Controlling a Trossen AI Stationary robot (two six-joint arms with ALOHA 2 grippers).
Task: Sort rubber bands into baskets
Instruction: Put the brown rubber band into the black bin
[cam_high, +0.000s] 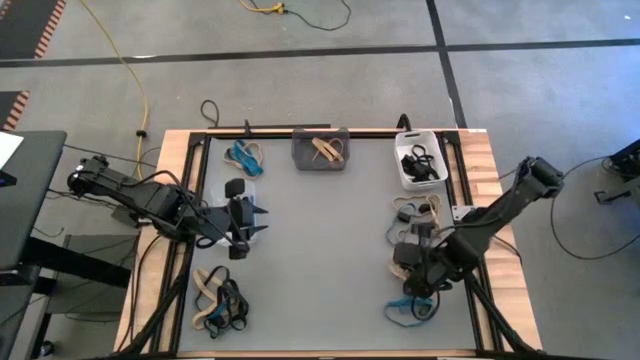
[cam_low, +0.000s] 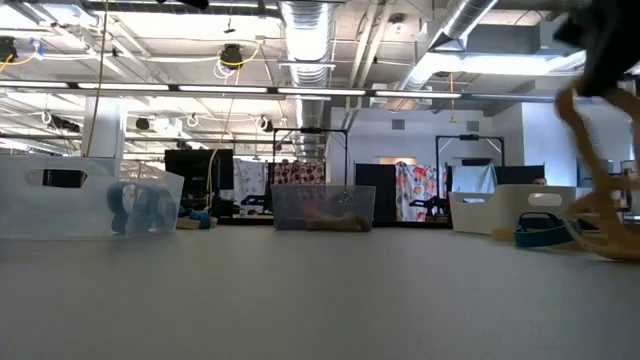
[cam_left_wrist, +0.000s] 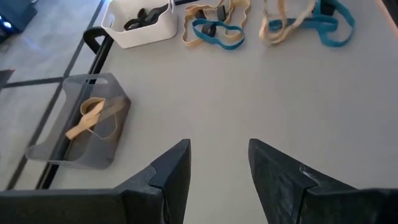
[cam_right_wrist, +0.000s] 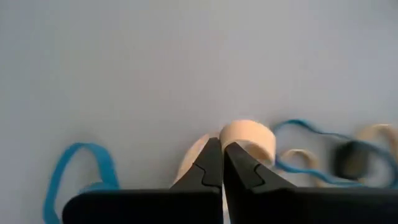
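Three baskets stand on the table: a clear one (cam_high: 245, 157) with blue rubber bands, a dark grey one (cam_high: 320, 148) with tan bands (cam_left_wrist: 93, 118), and a white one (cam_high: 420, 166) with black bands. My right gripper (cam_high: 412, 292) is over the table's right near part, above a blue band (cam_high: 410, 310), and is shut on a tan rubber band (cam_right_wrist: 249, 137). My left gripper (cam_high: 262, 218) hovers open over the left middle of the table with nothing between its fingers (cam_left_wrist: 177, 168). My right gripper pinches a tan rubber band between its two shut fingers (cam_right_wrist: 239, 171), slanting down from above. A bent loop of the band (cam_right_wrist: 252, 134) stands out just past the fingertips. In the low view the band (cam_low: 575, 125) hangs slack below the gripper toward the table.
Loose tan, blue and black bands lie in a pile at the near left (cam_high: 218, 302) and another at the right (cam_high: 415, 212). Blue bands (cam_right_wrist: 81, 168) lie on the mat under my right gripper. The middle of the grey mat (cam_high: 320, 260) is bare. A black frame (cam_high: 195, 190) borders the mat.
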